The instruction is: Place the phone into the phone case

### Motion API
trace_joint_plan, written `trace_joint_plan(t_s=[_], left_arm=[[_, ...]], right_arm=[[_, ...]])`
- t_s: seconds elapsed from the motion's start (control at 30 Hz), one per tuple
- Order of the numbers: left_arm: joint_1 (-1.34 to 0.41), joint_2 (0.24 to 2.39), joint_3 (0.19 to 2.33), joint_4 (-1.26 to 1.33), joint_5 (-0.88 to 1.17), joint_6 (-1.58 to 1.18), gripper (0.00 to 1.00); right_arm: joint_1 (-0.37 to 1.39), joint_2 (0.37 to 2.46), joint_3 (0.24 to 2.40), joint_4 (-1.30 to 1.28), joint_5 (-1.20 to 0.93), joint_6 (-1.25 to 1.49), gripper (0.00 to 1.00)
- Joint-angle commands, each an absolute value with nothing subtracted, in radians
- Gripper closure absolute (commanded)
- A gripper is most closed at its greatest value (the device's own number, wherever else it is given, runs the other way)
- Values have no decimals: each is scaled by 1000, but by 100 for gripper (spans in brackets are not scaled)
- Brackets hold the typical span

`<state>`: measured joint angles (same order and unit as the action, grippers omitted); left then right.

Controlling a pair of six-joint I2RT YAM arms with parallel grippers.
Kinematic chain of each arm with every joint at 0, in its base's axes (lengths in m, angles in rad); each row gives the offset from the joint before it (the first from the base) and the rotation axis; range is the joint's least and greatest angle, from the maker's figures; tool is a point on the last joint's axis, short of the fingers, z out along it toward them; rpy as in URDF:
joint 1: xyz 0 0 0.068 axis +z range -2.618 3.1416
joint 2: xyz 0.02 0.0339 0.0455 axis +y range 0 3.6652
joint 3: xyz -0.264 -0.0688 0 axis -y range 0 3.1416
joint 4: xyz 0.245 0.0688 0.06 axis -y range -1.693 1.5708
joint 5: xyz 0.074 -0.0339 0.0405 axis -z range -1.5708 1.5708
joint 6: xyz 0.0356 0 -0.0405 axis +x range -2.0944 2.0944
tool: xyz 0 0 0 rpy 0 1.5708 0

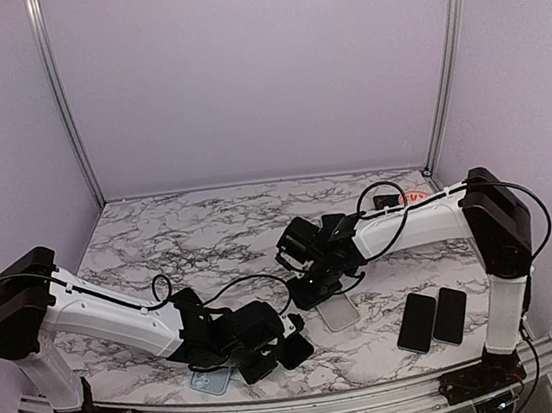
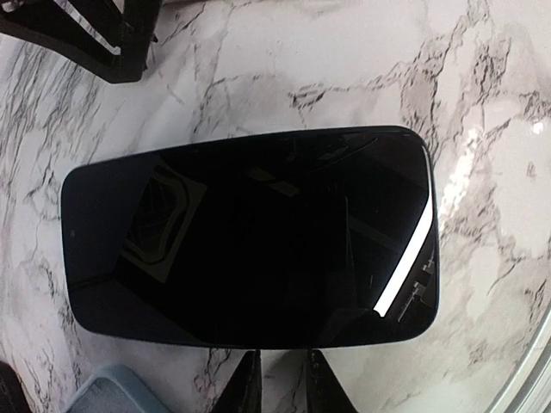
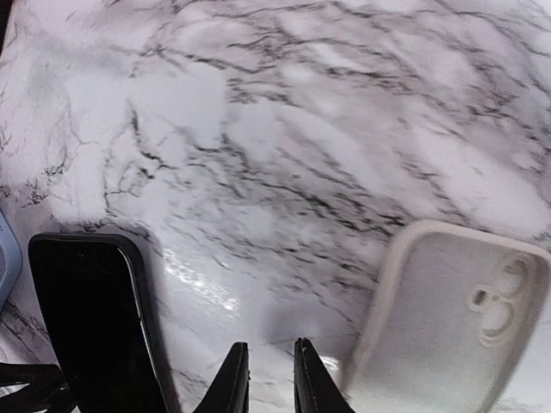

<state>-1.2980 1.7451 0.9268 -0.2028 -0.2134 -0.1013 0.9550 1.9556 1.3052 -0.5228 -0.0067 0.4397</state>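
Observation:
A black phone (image 2: 250,241) lies screen up on the marble, also seen in the top view (image 1: 296,351) and at the left of the right wrist view (image 3: 90,318). My left gripper (image 2: 286,383) is slightly open and empty, its tips just short of the phone's long edge; in the top view it (image 1: 264,354) sits left of the phone. A white phone case (image 3: 448,327) lies open side up, right of my right gripper (image 3: 269,379), which is slightly open, empty and above bare marble. In the top view the case (image 1: 339,312) lies just below the right gripper (image 1: 314,290).
A light blue case (image 1: 212,379) lies under the left wrist near the front edge, its corner showing in the left wrist view (image 2: 112,391). Two more dark phones (image 1: 416,322) (image 1: 450,314) lie side by side at the front right. A red-marked item (image 1: 414,196) sits at the back right.

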Motion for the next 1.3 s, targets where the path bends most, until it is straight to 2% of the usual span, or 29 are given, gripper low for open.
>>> trace_joint_plan(t_s=[0.0, 0.13, 0.3, 0.33, 0.43, 0.57, 0.67, 0.8, 1.27], left_arm=[[-1293, 1846, 980, -153, -154, -16, 83], [-1292, 1834, 1000, -117, -156, -43, 85], [-1237, 1577, 869, -120, -245, -165, 80], [-1204, 1521, 842, -126, -250, -192, 79], [-1089, 1382, 809, -189, -299, -263, 65], [-1028, 1260, 797, -252, -445, -324, 37], [-990, 1231, 771, -252, -456, -376, 17], [-967, 1253, 775, -259, -436, -402, 5], [-963, 1401, 824, -247, -417, -378, 3]], right_arm=[[904, 1810, 1265, -574, 99, 429, 81], [896, 1750, 1224, -592, 113, 421, 80], [907, 1721, 1198, -553, 42, 414, 69], [916, 1726, 1203, -548, 40, 406, 65], [968, 1771, 1253, -574, 26, 365, 41], [1053, 1855, 1363, -639, 71, 306, 2], [1077, 1899, 1397, -645, 35, 261, 1], [1080, 1986, 1472, -728, 54, 226, 1], [1108, 2142, 1619, -943, -37, 202, 2]])
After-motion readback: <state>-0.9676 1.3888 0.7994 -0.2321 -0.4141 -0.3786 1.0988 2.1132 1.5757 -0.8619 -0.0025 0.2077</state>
